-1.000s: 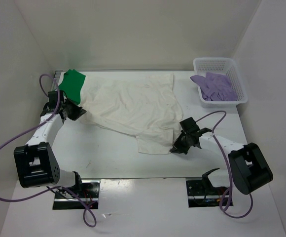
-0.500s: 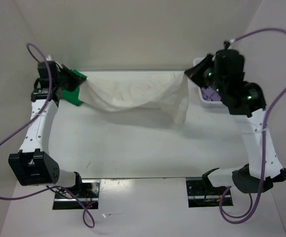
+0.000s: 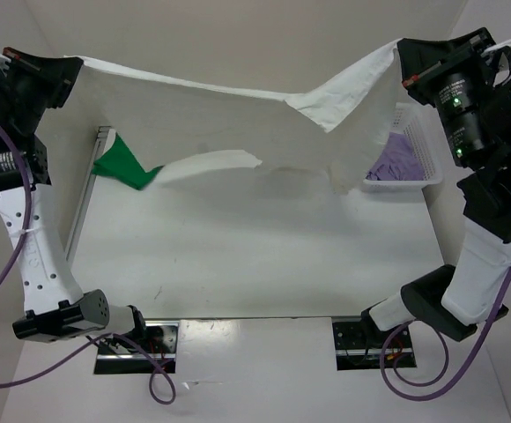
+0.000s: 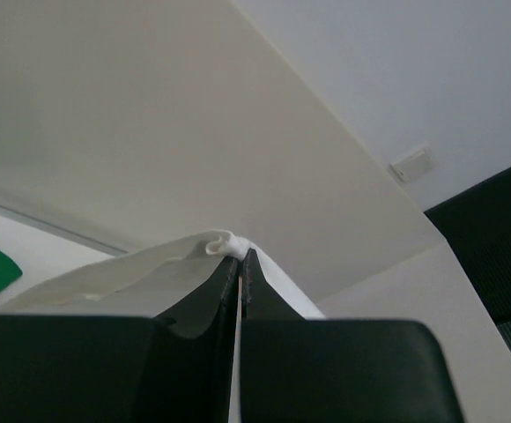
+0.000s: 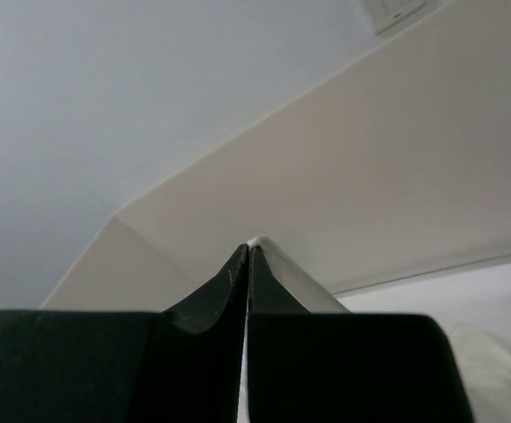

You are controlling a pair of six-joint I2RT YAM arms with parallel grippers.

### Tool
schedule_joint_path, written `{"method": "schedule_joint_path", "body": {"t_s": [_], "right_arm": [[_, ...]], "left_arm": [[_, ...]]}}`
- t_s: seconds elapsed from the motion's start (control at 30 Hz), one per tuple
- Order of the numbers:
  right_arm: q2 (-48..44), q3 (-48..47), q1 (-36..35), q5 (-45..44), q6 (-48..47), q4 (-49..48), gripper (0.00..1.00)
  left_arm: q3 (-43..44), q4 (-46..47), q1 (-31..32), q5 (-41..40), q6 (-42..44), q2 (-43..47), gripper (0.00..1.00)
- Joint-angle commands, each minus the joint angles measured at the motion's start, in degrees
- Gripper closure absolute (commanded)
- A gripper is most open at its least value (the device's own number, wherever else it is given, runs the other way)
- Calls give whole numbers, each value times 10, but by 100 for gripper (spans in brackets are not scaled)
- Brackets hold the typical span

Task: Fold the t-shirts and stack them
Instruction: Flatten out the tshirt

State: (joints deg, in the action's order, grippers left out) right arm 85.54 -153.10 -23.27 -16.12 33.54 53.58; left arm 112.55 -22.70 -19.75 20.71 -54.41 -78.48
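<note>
We've lifted the white t-shirt (image 3: 238, 123) high between left tool (image 3: 69, 63) and right tool (image 3: 400, 55), each clamped on it, ready for folding.

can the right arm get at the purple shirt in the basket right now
Probably not: the right gripper is shut on the white shirt, held high, and that cloth partly blocks the top view of the purple shirt.

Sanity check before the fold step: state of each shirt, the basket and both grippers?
white t-shirt: held in the air, stretched between both grippers, lower edge hanging
green t-shirt: folded on the table, far left
lavender t-shirt: heaped in the basket, partly hidden
basket: upright, far right
left gripper: shut on white t-shirt
right gripper: shut on white t-shirt
</note>
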Motion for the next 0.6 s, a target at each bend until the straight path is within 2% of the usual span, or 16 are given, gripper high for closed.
{"method": "schedule_joint_path", "body": {"t_s": [0.0,0.07,0.1,0.13,0.17,0.2,0.23,0.33,0.43,0.57], "right_arm": [[66,12,-4,-67,-55,-45,100],[112,38,25,-49,-61,-50,100],[127,53,49,40,-61,-58,100],[143,75,84,63,-67,-65,100],[161,75,90,63,-76,-65,100],[210,67,97,75,-85,-53,100],[240,17,107,82,-91,-37,100],[349,-69,136,122,-91,-15,100],[397,-84,159,154,-69,-38,100],[381,-101,171,176,-50,-90,100]], "left_arm": [[-43,8,-3,7,-11,-27,100],[-93,16,10,-17,-11,-33,100],[-108,16,15,-24,3,-33,100],[-123,22,22,-38,4,-42,100],[-139,22,43,-52,13,-54,100],[-167,30,53,-66,25,-61,100],[-177,36,63,-77,26,-73,100],[-183,50,88,-83,33,-162,100],[-108,42,102,-83,27,-233,100],[23,30,107,-68,5,-280,100]]}}
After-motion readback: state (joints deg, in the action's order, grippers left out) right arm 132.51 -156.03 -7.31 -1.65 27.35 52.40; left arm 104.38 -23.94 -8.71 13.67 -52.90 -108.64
